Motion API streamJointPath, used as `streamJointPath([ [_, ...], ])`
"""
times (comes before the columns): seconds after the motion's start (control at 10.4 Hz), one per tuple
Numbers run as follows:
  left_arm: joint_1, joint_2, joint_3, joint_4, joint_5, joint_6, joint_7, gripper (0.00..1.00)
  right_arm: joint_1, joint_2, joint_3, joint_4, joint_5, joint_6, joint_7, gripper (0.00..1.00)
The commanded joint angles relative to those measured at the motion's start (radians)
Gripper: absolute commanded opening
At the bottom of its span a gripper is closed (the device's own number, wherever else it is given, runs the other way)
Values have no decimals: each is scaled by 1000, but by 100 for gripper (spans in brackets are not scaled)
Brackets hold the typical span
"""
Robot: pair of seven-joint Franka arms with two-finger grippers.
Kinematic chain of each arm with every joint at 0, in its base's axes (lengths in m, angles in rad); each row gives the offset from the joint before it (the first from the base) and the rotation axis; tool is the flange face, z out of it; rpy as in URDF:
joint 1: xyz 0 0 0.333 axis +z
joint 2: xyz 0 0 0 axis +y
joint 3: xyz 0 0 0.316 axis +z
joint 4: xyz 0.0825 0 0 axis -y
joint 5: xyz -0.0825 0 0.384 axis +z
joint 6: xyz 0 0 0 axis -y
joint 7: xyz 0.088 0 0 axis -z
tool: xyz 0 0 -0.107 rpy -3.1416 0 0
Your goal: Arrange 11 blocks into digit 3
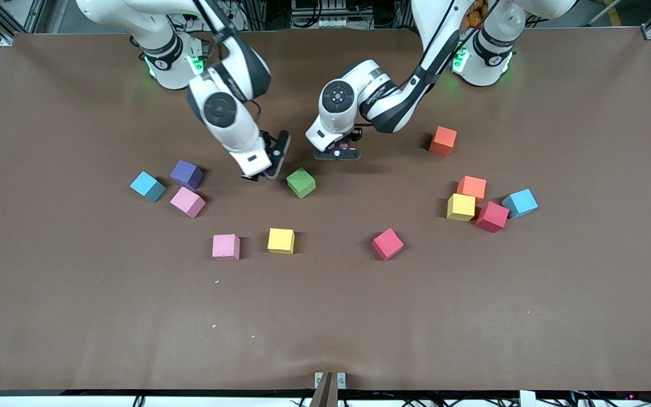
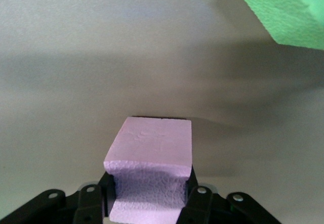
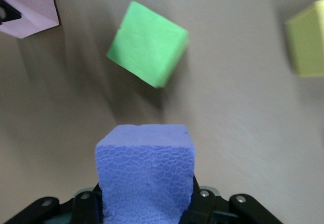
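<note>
Barely started: no digit 3 formed, blocks scattered across the surface [image 1: 325, 316]. Left gripper [image 2: 147, 204] jaws pinching a pink block [image 2: 152, 158], right gripper [image 3: 147, 204] jaws pinching a purple block [image 3: 144, 173], both beside the green block [image 1: 301, 182].

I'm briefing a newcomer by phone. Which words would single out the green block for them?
Start at the two grippers hanging over the middle of the brown table. The green block sits just nearer the front camera than them, alone and turned diamond-wise. It is the only green cube.
</note>
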Motion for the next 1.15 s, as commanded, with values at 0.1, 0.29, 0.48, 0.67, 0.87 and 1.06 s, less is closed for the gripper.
streamJointPath([
  [0.1, -35, 28, 31, 38, 26, -22, -1, 5, -64, -55, -58, 53, -39, -89, -135, 0],
  [0.29, -45, 39, 34, 51, 26, -22, -5, 10, -89, -56, -105, 90, -49, -93, -197, 0],
  [0.48, -69, 56, 68, 71, 26, -22, -17, 72, -107, -49, -110, 145, -50, -136, -205, 0],
  [0.67, -72, 49, 69, 84, 26, -29, -39, 100, -107, -39, -113, 164, -50, -155, -197, 0],
  [0.87, -71, 21, 71, 101, 29, -86, -39, 100, -98, -16, -113, 176, -50, -153, -196, 0],
  [1.06, -65, -37, 75, 102, 26, -156, -42, 100, -90, -16, -112, 179, -52, -161, -206, 0],
])
